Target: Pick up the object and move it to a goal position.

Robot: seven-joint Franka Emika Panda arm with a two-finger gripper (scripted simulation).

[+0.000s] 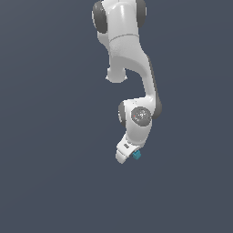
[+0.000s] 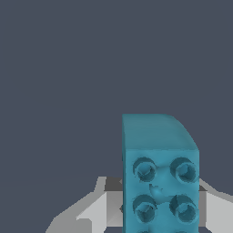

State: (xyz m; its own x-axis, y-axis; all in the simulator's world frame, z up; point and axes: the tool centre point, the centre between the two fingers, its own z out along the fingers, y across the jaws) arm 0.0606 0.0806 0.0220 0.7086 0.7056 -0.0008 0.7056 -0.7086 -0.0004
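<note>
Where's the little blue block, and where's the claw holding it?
block (image 2: 160,182), wrist view, on its studded face.
block (image 1: 136,154), exterior view, on the bit peeking out beside the gripper.
gripper (image 1: 129,155), exterior view, between its fingertips.

The robot arm (image 1: 132,59) is white and smooth, made of fat round parts joined one after another. Dark grey caps sit at the joints, two of them at 12 o'clock in the exterior view. Lower down, a round grey disc (image 1: 141,114) marks one joint (it has tiny dots on it, too small to make out). A dark strip runs down the edge of the arm on the 3 o'clock side. The gripper (image 1: 127,154) at the end is white and blocky, with a small dark mark on it. In the wrist view its fingers (image 2: 98,207) look pale grey, with flat, slanted sides.
</note>
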